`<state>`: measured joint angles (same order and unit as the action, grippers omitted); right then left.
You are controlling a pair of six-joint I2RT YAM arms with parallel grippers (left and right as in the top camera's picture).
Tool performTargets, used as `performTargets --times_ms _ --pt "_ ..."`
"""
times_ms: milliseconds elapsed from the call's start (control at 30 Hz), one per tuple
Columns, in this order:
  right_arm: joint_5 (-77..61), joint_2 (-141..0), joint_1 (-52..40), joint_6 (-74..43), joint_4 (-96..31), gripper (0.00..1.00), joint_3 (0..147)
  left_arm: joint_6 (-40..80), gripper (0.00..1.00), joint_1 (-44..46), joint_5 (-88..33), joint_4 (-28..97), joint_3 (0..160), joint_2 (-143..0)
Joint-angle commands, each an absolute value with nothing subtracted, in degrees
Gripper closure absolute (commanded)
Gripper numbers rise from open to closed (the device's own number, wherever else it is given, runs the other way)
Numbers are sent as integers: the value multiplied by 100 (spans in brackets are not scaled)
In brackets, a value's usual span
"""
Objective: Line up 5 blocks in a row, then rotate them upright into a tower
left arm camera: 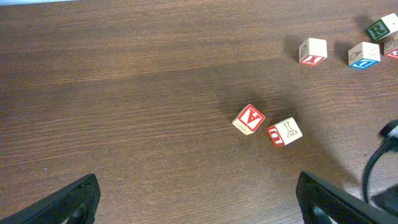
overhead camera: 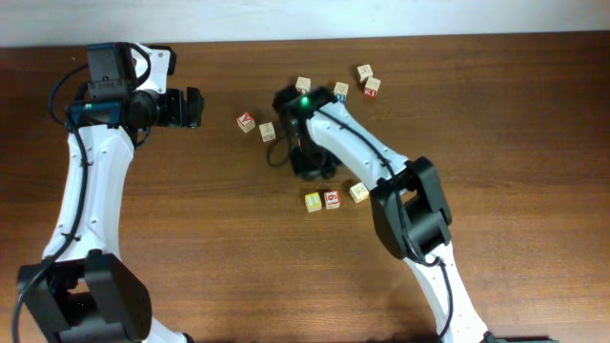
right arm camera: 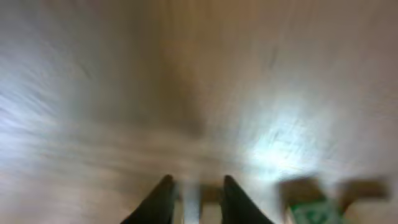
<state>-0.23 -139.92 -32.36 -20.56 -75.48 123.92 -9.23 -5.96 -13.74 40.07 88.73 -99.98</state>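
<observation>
Several pale-wood blocks lie scattered on the table. A red "A" block (overhead camera: 246,122) (left arm camera: 249,119) and a red-sided block (overhead camera: 268,131) (left arm camera: 285,131) sit side by side. A red "I" block (overhead camera: 303,85) (left arm camera: 313,51) lies farther back. A yellow-faced block (overhead camera: 313,201), a red-faced one (overhead camera: 332,199) and a plain one (overhead camera: 358,191) form a row nearer the front. My left gripper (overhead camera: 198,107) (left arm camera: 199,208) is wide open and empty, left of the "A" block. My right gripper (overhead camera: 307,170) (right arm camera: 198,182) points down between the two groups. Its jaws stand close together, and blur hides what lies between them.
A blue-marked cube (overhead camera: 340,90) (left arm camera: 364,55), a green "R" cube (overhead camera: 364,72) (left arm camera: 380,28) and a red-marked cube (overhead camera: 372,87) sit at the back. A blurred green-marked cube (right arm camera: 314,211) shows beside the right fingers. The table's far edge runs along the top.
</observation>
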Motion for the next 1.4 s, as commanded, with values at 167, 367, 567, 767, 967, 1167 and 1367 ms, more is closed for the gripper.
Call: performTargets --times_ms 167,367,567,767,967,1167,1367 --pt "-119 -14247 -3334 -1369 -4073 28 12731 -978 1 -602 -1461 4012 8919 -10007" --pt "-84 -14857 -3347 -1092 -3664 36 12728 -976 1 -602 -1461 4012 8919 -10007" --pt "-82 -14822 -3345 -1140 -4381 66 12886 -976 1 -602 -1461 4012 8919 -10007" --pt "-692 -14811 -3345 -1293 -7168 79 15041 -976 1 -602 -1461 4012 8919 -10007" --pt "-1306 -14824 -3717 -1431 -8774 80 14186 -976 1 -602 -1461 4012 8919 -10007" --pt "-864 -14835 -3874 -1837 -8792 72 13552 -976 1 -602 -1461 4012 8919 -10007" --pt "-858 -14835 -3975 -1852 -9030 59 13552 -976 1 -602 -1461 4012 8919 -10007"
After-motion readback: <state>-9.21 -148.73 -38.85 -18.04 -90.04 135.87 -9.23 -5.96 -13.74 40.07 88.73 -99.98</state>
